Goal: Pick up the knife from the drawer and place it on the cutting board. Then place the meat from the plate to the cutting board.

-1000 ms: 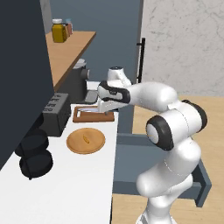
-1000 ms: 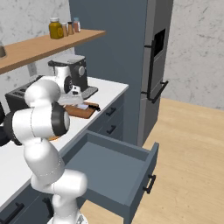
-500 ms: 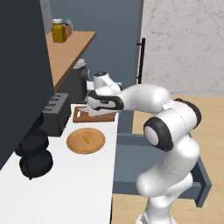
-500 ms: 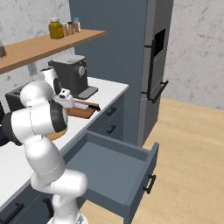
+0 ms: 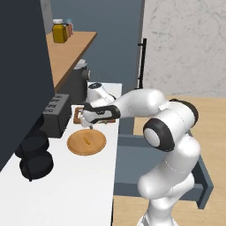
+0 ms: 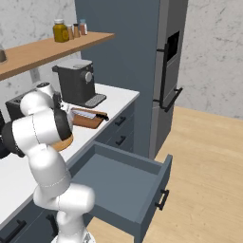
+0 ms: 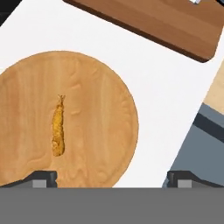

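from the left base view you see the gripper over the gap between the cutting board and the plate, holding nothing. from the right, the knife lies on the board and the drawer hangs open. in the hand view the fingers stand spread wide, with the meat off-centre on the plate; descend uncorrected and you may miss that sliver.

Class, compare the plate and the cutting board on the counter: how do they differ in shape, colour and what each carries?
The plate is round and light tan-orange; the cutting board is rectangular and darker reddish-brown. The plate carries the small orange-brown meat; the cutting board carries the knife. The plate lies nearer the robot, the cutting board beyond it, by the coffee machine. Both look wooden and lie flat on the white counter.
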You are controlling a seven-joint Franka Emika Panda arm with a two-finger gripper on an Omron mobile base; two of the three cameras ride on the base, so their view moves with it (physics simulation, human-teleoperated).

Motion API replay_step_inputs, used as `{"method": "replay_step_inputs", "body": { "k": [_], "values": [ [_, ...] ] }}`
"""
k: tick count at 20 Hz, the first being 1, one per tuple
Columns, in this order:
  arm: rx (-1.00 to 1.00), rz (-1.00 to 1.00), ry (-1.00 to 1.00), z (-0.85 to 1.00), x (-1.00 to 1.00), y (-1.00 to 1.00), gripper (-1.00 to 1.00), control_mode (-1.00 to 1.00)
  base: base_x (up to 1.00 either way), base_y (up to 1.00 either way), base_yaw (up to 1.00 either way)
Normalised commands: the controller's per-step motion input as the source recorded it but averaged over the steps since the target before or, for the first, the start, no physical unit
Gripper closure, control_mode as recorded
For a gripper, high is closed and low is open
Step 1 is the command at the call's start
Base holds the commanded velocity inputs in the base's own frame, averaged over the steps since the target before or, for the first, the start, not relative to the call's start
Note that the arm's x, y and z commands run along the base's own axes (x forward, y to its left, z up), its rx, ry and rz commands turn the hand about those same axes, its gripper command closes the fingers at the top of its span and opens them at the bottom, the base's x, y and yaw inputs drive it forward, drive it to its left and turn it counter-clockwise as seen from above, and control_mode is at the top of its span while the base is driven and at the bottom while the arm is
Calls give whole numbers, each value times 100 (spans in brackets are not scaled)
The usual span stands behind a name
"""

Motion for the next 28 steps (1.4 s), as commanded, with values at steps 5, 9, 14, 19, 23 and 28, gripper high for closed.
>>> {"method": "replay_step_inputs", "body": {
  "k": [5, 9, 14, 19, 23, 28],
  "values": [
    [0, 10, 8, -24, 0, 77, -100, -100, 0, 0, 0],
    [0, 0, 0, -32, 0, 71, -100, -100, 0, 0, 0],
    [0, -4, 0, -29, 0, 7, -100, -100, 0, 0, 0],
    [0, -3, 0, -18, 9, -19, -100, -100, 0, 0, 0],
    [0, -1, 0, -17, 5, -2, -100, -100, 0, 0, 0],
    [0, 0, 0, -25, 0, 0, -100, -100, 0, 0, 0]
  ]
}}
